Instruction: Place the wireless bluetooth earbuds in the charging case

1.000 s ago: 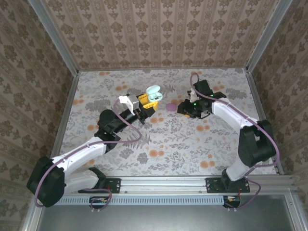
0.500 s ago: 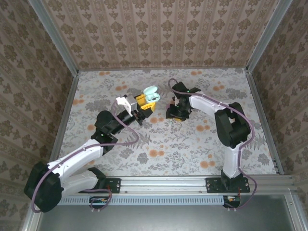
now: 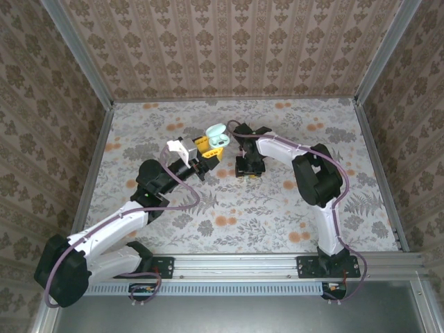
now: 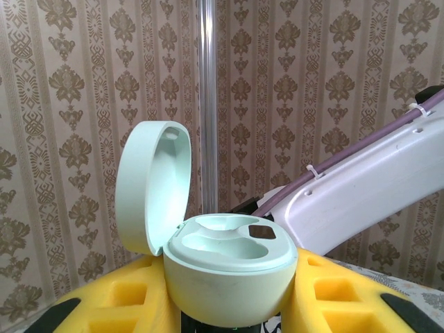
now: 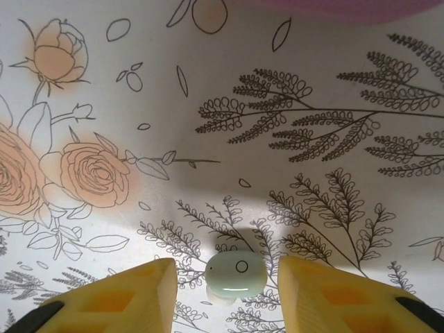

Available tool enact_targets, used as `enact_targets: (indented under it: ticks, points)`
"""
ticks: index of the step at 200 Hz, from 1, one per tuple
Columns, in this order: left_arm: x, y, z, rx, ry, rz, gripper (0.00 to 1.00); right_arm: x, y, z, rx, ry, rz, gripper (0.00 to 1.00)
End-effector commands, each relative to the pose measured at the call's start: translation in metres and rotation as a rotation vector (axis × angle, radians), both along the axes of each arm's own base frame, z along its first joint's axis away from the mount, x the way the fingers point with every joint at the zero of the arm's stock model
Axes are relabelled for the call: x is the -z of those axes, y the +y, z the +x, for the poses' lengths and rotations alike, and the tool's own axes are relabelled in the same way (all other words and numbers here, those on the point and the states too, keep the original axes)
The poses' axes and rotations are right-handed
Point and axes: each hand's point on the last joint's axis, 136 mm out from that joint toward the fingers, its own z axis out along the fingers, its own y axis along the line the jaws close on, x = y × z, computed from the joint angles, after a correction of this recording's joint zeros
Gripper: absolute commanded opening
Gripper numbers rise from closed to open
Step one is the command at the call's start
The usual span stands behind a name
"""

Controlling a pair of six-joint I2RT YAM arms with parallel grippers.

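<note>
A mint-green charging case (image 4: pixel 229 267) with its hinged lid (image 4: pixel 152 184) standing open is held upright, and my left gripper (image 4: pixel 232 295) is shut on its base between yellow fingers (image 4: pixel 118 305). Both wells inside look empty. From above, the case (image 3: pixel 219 135) sits just past the left gripper (image 3: pixel 210 149). One mint-green earbud (image 5: pixel 236 275) lies on the floral tabletop. My right gripper (image 5: pixel 225 291) is open and low over it, one yellow finger (image 5: pixel 132 295) on each side, not touching. In the top view the right gripper (image 3: pixel 248 166) points down beside the case.
A pink rounded object (image 5: pixel 333 5) shows blurred at the top edge of the right wrist view. The right arm's white link (image 4: pixel 368 187) passes close behind the held case. Patterned walls and metal posts (image 3: pixel 76 52) enclose the floral table (image 3: pixel 277 208).
My right arm has swung left and come down, covering the spot where the pink object lay. The left arm with the open case has shifted only slightly.
</note>
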Motion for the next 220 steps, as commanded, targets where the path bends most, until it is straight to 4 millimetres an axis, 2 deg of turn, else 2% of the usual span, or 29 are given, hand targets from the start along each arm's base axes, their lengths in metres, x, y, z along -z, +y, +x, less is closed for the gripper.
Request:
enact_targets:
  ticks: [1,34,87,154,220]
  points:
    - [-0.005,0.005,-0.001,-0.014,-0.026,-0.008,0.32,0.001,-0.008,-0.003,-0.042,0.01,-0.092,0.42]
    - [-0.007,0.005,-0.001,-0.015,-0.027,-0.01,0.32,0.004,-0.02,-0.008,-0.069,0.009,-0.163,0.39]
    - [-0.008,0.003,0.0,-0.006,-0.026,-0.008,0.32,-0.001,-0.032,-0.015,-0.121,-0.004,-0.205,0.4]
    - [-0.01,0.0,0.002,-0.003,-0.023,-0.009,0.32,-0.009,-0.03,-0.026,-0.143,0.007,-0.167,0.43]
    - [-0.008,-0.001,0.002,0.0,-0.019,-0.005,0.32,-0.009,-0.033,-0.046,-0.17,0.042,-0.133,0.43]
